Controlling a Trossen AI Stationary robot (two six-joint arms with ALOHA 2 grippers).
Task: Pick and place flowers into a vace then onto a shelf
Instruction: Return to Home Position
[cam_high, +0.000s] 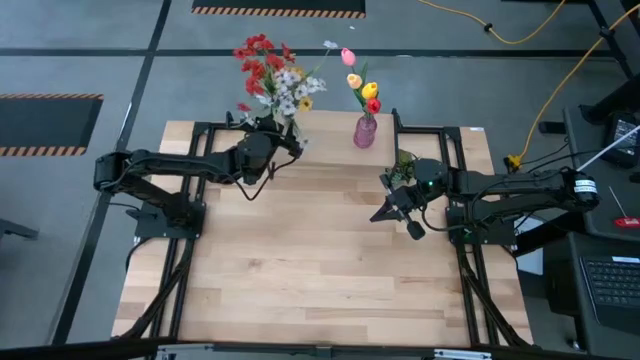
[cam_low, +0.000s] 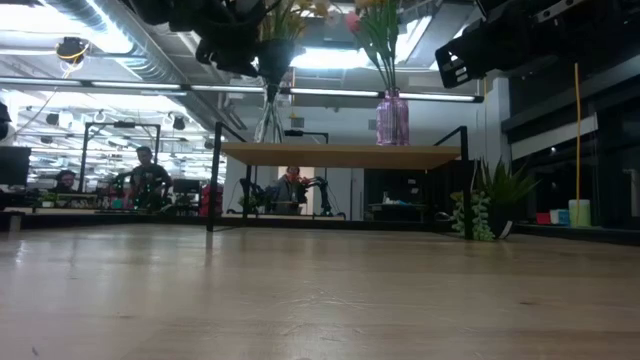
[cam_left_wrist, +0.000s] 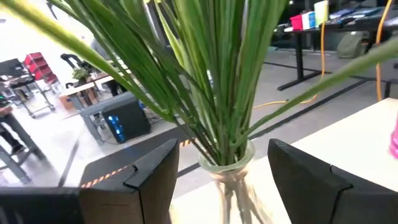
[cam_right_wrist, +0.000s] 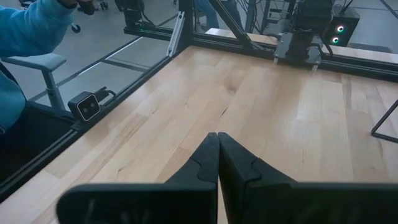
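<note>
Flowers (cam_high: 270, 75) are seen in two vases on the shelf (cam_low: 340, 155): red, white and yellow sprays in one clear vase (cam_left_wrist: 229, 177), four tulips (cam_high: 369, 91) in one purple vase (cam_high: 365, 131). The left gripper (cam_left_wrist: 224, 155) is spread either side of the clear vase's neck, gripping nothing. The right gripper (cam_right_wrist: 217, 142) is pressed closed, empty, above the table (cam_high: 300, 270).

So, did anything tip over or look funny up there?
Nothing stands out. The clear vase and the purple vase both stand upright on the shelf, with flowers in them. The left gripper is open by the clear vase. The right gripper is shut above the table.
</note>
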